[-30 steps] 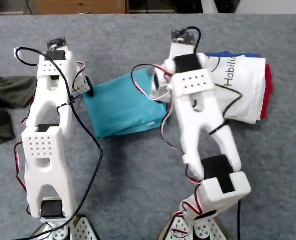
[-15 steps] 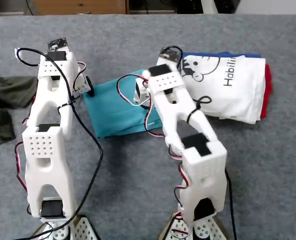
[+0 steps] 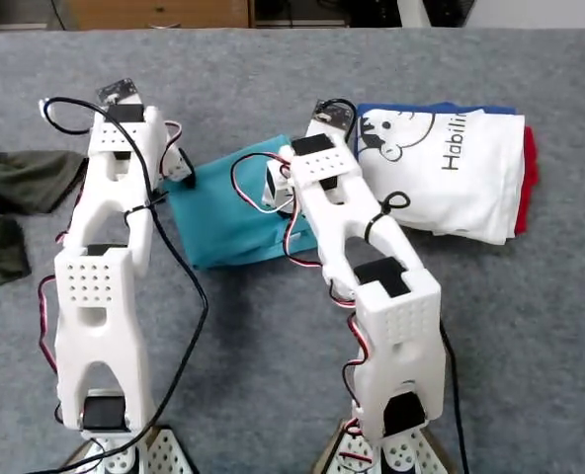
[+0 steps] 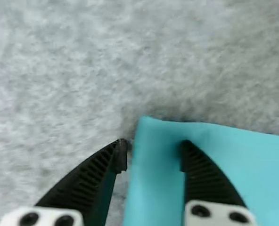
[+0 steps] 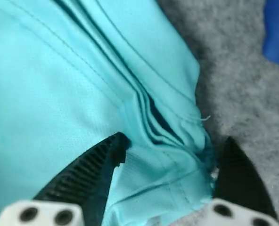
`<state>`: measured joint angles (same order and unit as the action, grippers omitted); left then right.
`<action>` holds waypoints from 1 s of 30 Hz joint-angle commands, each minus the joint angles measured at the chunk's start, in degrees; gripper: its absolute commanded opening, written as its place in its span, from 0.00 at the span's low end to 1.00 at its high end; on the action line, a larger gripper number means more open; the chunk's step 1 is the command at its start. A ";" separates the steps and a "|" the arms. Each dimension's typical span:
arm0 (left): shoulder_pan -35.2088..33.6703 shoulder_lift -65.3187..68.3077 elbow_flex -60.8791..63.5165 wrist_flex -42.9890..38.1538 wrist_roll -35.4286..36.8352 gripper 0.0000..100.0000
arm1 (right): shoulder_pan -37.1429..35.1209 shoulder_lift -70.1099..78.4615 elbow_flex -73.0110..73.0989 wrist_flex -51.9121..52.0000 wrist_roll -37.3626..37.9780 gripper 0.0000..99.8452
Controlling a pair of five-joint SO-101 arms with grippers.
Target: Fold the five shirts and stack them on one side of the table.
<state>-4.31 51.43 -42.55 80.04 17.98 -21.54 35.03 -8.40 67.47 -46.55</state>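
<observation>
A folded teal shirt [image 3: 228,212] lies mid-table between the two arms. My left gripper [image 3: 182,170] is at its left corner. In the left wrist view that gripper [image 4: 153,153] is open, one finger on the carpet and one over the teal shirt [image 4: 219,169]. My right gripper [image 3: 274,186] is over the shirt's right edge. In the right wrist view it [image 5: 172,150] is open, spanning the layered folds of the teal shirt [image 5: 59,94]. A folded stack [image 3: 451,173] with a white shirt on top, blue and red beneath, lies at the right.
A crumpled dark green shirt [image 3: 6,202] lies at the table's left edge. Grey carpet [image 3: 253,336] covers the table. Cables loop off both arms. A strip of blue cloth [image 5: 277,28] shows beyond the right gripper.
The right arm swung left, off the white stack and onto the teal shirt's right edge. The left arm shifted slightly right toward the shirt's corner.
</observation>
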 commanded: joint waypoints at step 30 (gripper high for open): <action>1.93 11.65 -43.52 18.55 0.79 0.02 | 4.62 1.45 -27.21 18.99 14.07 0.00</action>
<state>-3.08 63.82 -81.14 97.54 18.42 -18.73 36.79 -29.32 84.18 -33.63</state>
